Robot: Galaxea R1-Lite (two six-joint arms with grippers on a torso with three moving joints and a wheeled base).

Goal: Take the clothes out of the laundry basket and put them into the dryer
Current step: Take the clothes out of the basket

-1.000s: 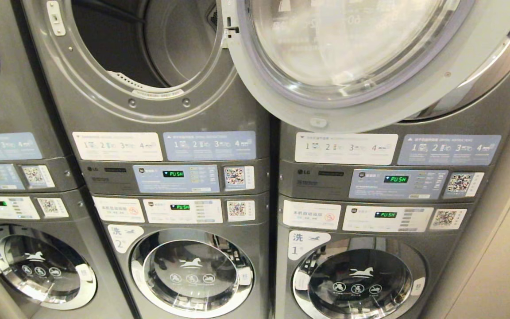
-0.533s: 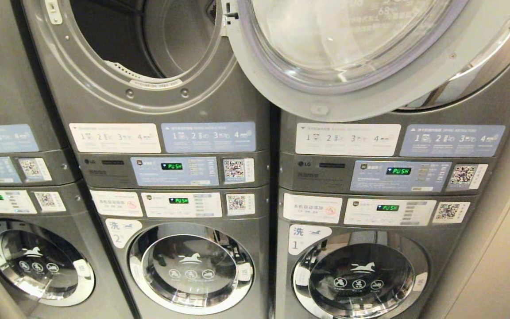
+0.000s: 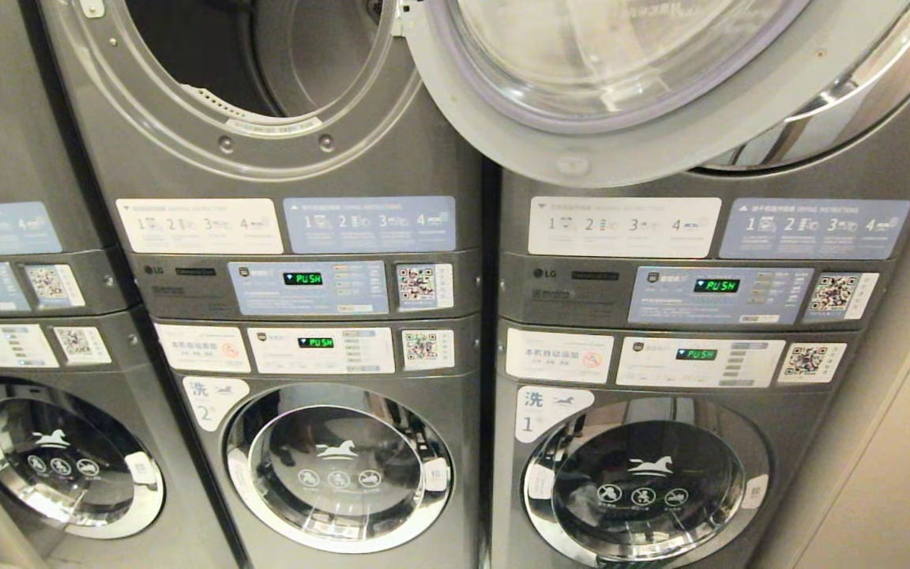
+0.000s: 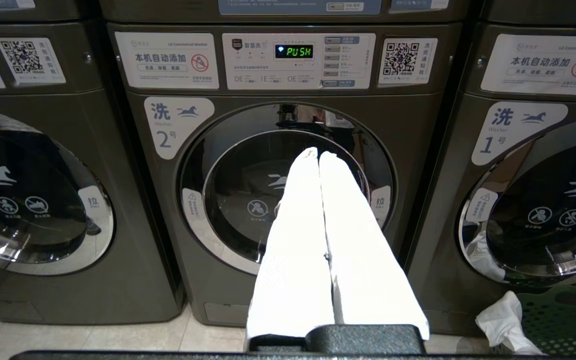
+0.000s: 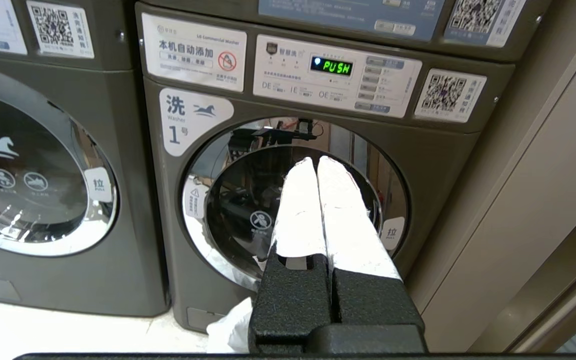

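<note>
dryer (image 3: 257,71) door (image 3: 581,118) open, drum looks empty. laundry basket (image 4: 563,320) with white clothes (image 4: 503,320) on floor, probably untouched. left end effector (image 4: 318,156) and right end effector (image 5: 314,162) closed, empty.

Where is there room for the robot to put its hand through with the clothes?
The upper dryer's round opening is free, bordered by its grey ring and the open door swung to its right. The lower washer doors, number 2 and number 1, are shut. By washer 1, the green laundry basket and white cloth crowd the floor.
</note>
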